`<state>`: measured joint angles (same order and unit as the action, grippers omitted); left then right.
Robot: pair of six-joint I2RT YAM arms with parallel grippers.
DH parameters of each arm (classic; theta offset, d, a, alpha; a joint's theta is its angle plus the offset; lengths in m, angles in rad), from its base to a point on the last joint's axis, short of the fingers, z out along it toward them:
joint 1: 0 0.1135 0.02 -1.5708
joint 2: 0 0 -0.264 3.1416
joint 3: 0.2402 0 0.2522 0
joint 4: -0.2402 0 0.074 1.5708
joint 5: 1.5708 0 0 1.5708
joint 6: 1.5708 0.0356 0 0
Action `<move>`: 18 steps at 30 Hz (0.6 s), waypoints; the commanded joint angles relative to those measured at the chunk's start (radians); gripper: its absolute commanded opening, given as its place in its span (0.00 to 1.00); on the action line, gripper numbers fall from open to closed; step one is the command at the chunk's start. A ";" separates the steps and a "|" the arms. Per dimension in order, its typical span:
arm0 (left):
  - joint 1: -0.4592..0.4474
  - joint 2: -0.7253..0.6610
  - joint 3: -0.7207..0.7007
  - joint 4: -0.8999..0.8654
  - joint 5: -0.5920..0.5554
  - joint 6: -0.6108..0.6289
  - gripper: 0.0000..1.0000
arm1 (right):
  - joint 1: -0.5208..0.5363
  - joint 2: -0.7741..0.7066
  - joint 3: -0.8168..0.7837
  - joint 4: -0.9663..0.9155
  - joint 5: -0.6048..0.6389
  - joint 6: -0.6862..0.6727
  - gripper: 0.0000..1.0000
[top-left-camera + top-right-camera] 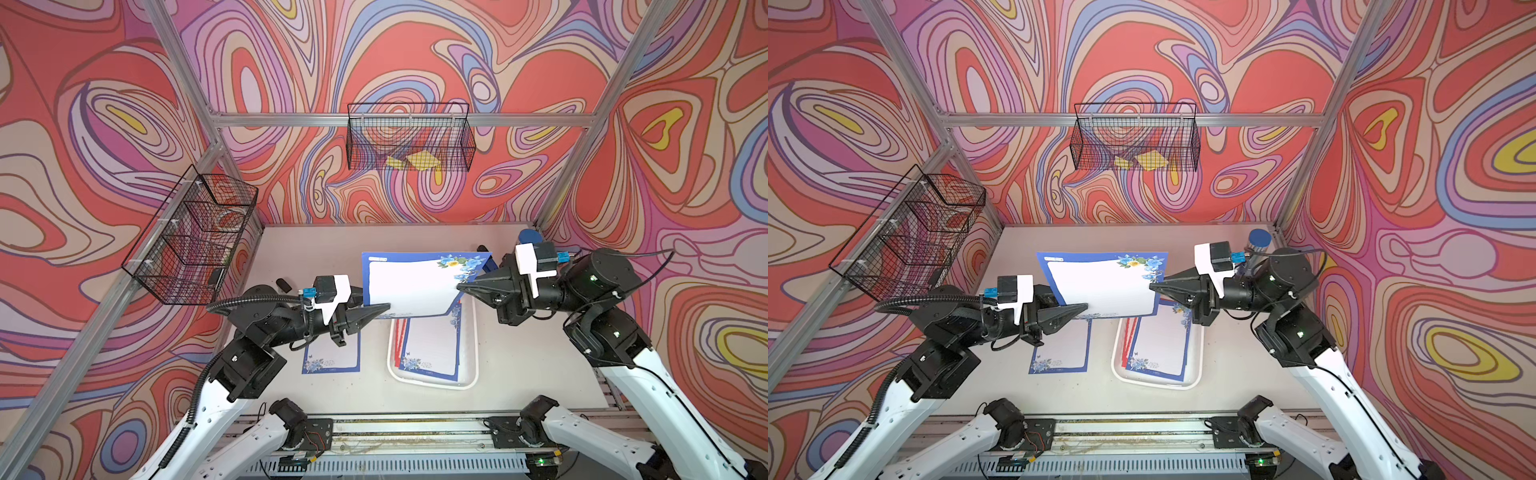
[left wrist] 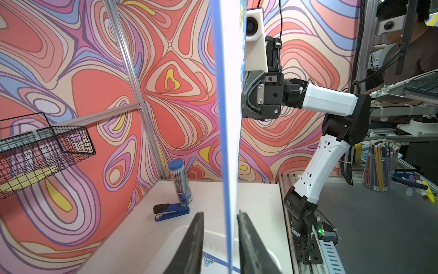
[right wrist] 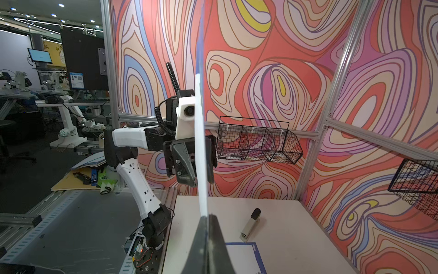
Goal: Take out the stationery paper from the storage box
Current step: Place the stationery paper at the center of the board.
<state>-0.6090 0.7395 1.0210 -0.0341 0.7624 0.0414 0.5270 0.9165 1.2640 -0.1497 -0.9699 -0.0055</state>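
Observation:
A blue-bordered sheet of stationery paper [image 1: 411, 286] [image 1: 1104, 286] hangs in the air above the far end of the white storage box [image 1: 432, 384] [image 1: 1154, 384]. My right gripper [image 1: 459, 286] [image 3: 208, 216] is shut on its right edge. My left gripper [image 1: 386, 307] [image 2: 220, 213] is open, with the sheet's lower left edge [image 2: 230, 118] passing between its fingers, nearer one of them. More sheets [image 1: 432, 349] lie in the box, blue-bordered on top and a red edge beneath. Another blue-bordered sheet [image 1: 332, 353] [image 3: 244, 256] lies flat on the table left of the box.
Black wire baskets hang on the back wall [image 1: 409, 139] and the left wall [image 1: 195, 241]. A blue-capped tube of pencils [image 2: 179, 182] and a blue stapler [image 2: 171, 211] stand at the table's back right corner. A white stapler [image 3: 250, 225] lies at the back left.

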 commanded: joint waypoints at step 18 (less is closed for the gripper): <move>-0.003 0.036 0.047 0.010 0.043 -0.026 0.23 | 0.004 0.012 -0.009 -0.023 -0.022 -0.005 0.00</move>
<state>-0.6090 0.7811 1.0485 -0.0338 0.7856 0.0174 0.5270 0.9241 1.2629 -0.1505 -0.9848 -0.0040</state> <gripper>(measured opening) 0.235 0.042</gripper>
